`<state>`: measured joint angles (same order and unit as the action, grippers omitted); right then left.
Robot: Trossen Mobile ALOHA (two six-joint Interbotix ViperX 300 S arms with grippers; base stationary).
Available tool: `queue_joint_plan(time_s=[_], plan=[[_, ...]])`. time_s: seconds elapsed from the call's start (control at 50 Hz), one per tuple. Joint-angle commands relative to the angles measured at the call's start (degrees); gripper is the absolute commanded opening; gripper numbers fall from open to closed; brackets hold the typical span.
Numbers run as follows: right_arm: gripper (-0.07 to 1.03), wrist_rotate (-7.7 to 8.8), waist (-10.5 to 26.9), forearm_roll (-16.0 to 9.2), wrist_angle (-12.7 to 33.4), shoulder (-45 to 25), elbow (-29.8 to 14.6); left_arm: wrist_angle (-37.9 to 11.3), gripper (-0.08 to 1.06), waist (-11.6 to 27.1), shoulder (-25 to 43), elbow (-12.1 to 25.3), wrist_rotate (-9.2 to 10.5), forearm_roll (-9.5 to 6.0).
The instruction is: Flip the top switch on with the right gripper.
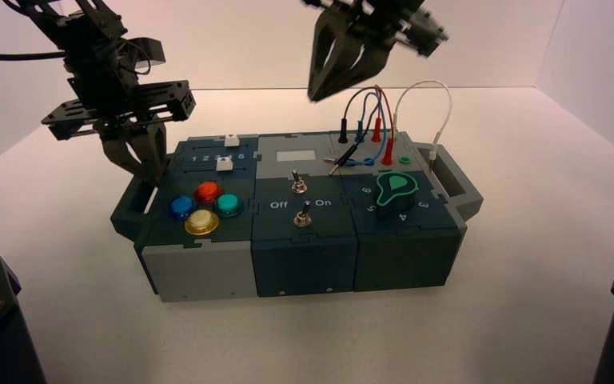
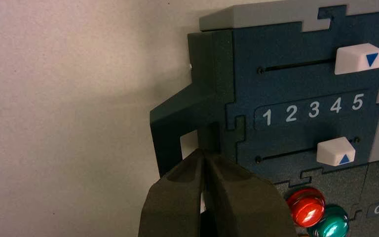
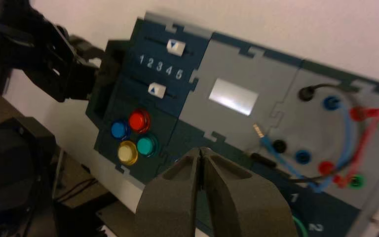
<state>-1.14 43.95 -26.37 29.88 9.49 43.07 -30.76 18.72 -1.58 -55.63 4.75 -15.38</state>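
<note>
Top switch (image 1: 295, 183) position too small

I see a dark teal and pale grey box (image 1: 208, 272) on a white table (image 1: 528, 320). Its four round buttons are red (image 1: 207, 192), blue (image 1: 181, 207), teal (image 1: 228, 205) and yellow (image 1: 201, 222). Two white sliders (image 2: 359, 58) carry blue triangles. The knob (image 1: 396, 190) is black, edged green. Both grippers, left (image 1: 140, 164) and right (image 1: 344, 76), are black.
</note>
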Motion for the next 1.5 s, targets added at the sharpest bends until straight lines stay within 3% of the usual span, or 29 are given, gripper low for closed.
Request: queue_joint_plan(time_s=[0.02, 0.44, 0.8, 1.12, 1.5], plan=[[-0.02, -0.35, 2.5, -1.1, -0.3, -2.2, -2.4, 0.9, -0.03, 0.4, 0.4, 0.7, -0.18, 0.18], [-0.02, -1.14, 7.6, -6.4, -0.3, -9.0, -5.9, 2.8, -0.03, 0.4, 2.2, 0.6, -0.44, 0.35], [-0.02, -3.25, 7.5, -6.4, -1.9, -12.3, -6.2, 4.1, -0.03, 0.4, 4.3, 0.6, -1.14, 0.44], [-0.02, -3.43, 6.3, -6.3, -3.0, -15.3, -7.2, 4.5, -0.03, 0.4, 4.7, 0.5, -1.49, 0.62], [-0.02, -3.43, 3.6, -5.7, -3.2, -14.7, -4.8, 4.5, -0.03, 0.4, 4.7, 0.4, -2.02, 0.7]])
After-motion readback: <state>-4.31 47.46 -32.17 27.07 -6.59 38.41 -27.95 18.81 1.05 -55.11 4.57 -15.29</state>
